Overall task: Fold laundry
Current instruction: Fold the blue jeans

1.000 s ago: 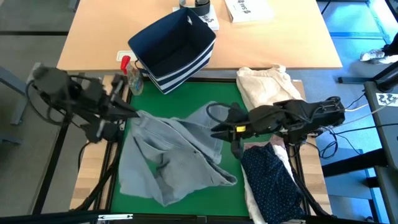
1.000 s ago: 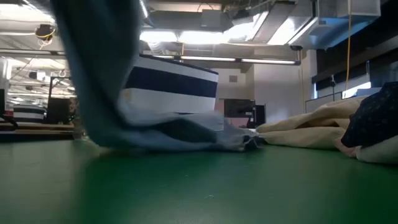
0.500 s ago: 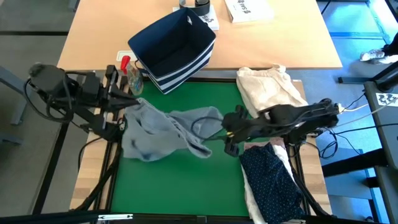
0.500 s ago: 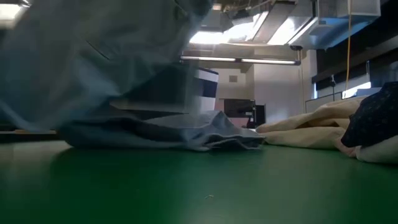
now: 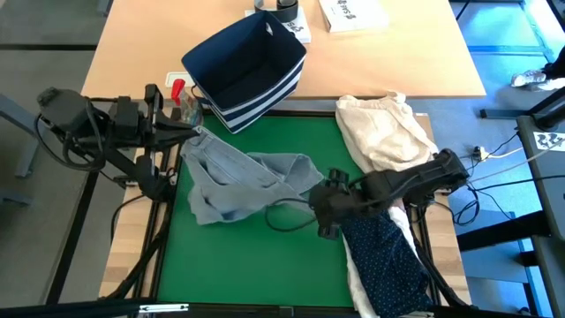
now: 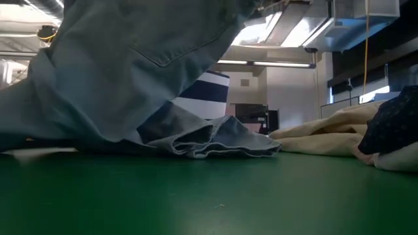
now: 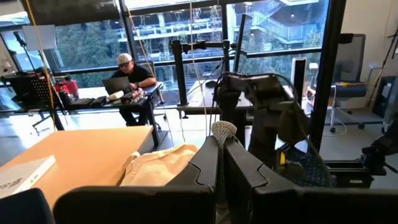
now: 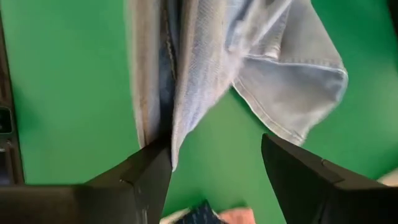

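Across the near half of the table lies a green mat [image 5: 265, 256], and beyond its far edge runs a bare pale wooden top [image 5: 397, 53] carrying a navy fabric bin with white stripes [image 5: 247, 66]. The room behind is a glazed hall with desks, where one person [image 7: 134, 81] sits at a laptop. Two dark arms work here. One pair of light grey jeans [image 5: 238, 177] stretches over the left and middle of the mat, its long axis running left to right: the left end is lifted off the surface, the right end trails crumpled on the green. The left gripper [image 5: 190, 131], at the mat's far left corner, is clamped tight on that raised edge of denim. The right gripper [image 5: 320, 201], near the mat's right side, stands with its jaws apart just beside the trailing end of the jeans, holding nothing. To the right sit three more heaps: one cream-beige cloth bundle [image 5: 384, 128] at the far right, one navy white-dotted shirt [image 5: 384, 261] at the near right, and a strip of white shirt [image 5: 357, 283] showing under its left edge.
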